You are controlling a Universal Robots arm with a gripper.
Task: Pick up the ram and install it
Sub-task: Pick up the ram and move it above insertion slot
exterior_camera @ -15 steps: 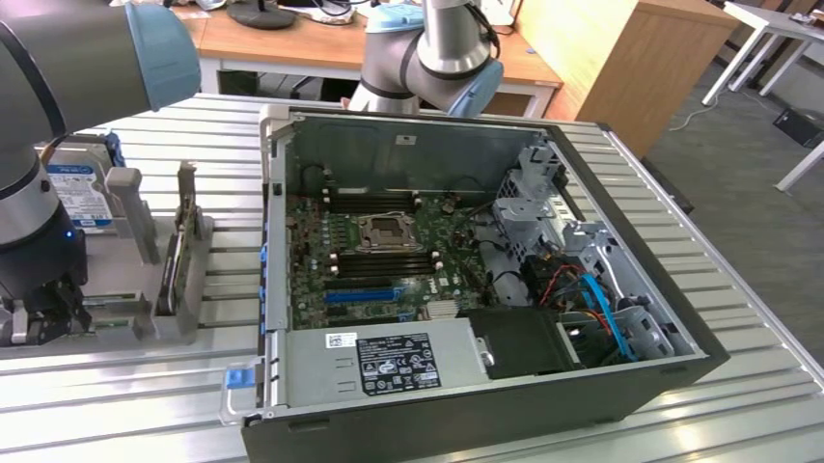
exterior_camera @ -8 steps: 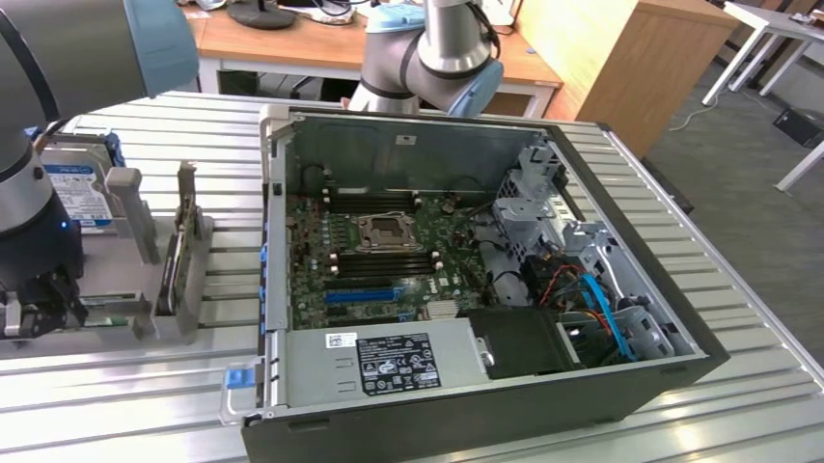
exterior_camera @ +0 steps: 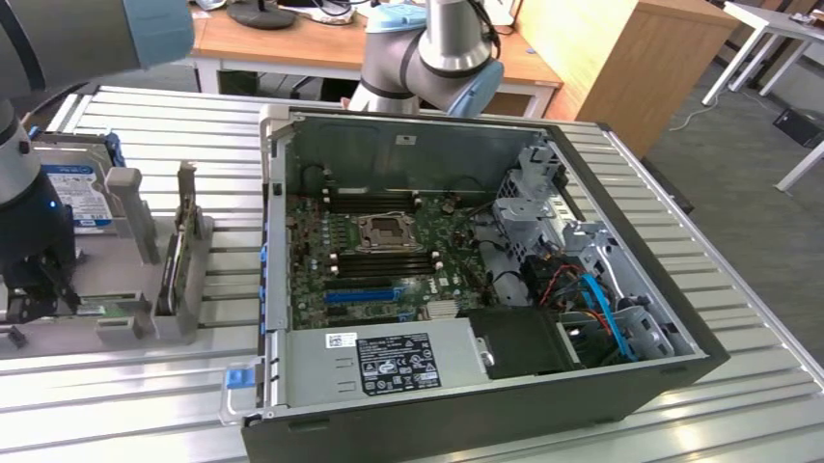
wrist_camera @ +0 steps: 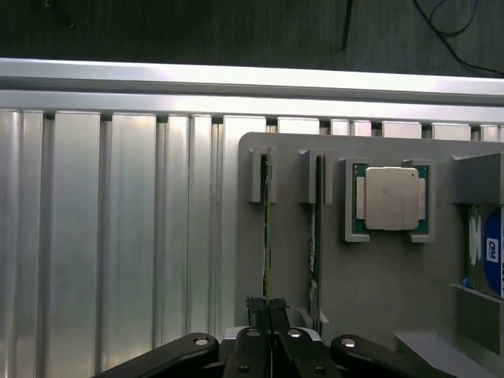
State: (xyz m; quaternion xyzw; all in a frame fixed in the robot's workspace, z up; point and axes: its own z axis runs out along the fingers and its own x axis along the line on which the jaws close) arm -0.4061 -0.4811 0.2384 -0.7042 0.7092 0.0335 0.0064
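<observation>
The ram [wrist_camera: 266, 228] is a thin green board standing on edge in a slot of the grey holder [wrist_camera: 370, 276]. My gripper [wrist_camera: 268, 309] is at one end of it, its two dark fingers pressed together with the board's edge running in between them. In the exterior view my gripper [exterior_camera: 31, 304] hangs low over the holder [exterior_camera: 123, 323] at the exterior view's left, beside the open computer case [exterior_camera: 489, 386]. The motherboard's dark memory slots [exterior_camera: 381, 260] lie empty below the processor socket [exterior_camera: 384, 230].
A second thin green board [wrist_camera: 315, 236] stands in the neighbouring slot. A processor [wrist_camera: 390, 198] and a blue-labelled hard drive [wrist_camera: 490, 252] also sit in the holder. An upright card with a metal bracket [exterior_camera: 180, 241] stands in the holder at its side nearest the case. A blue expansion slot [exterior_camera: 361, 292] and a power supply [exterior_camera: 386, 362] are inside the case.
</observation>
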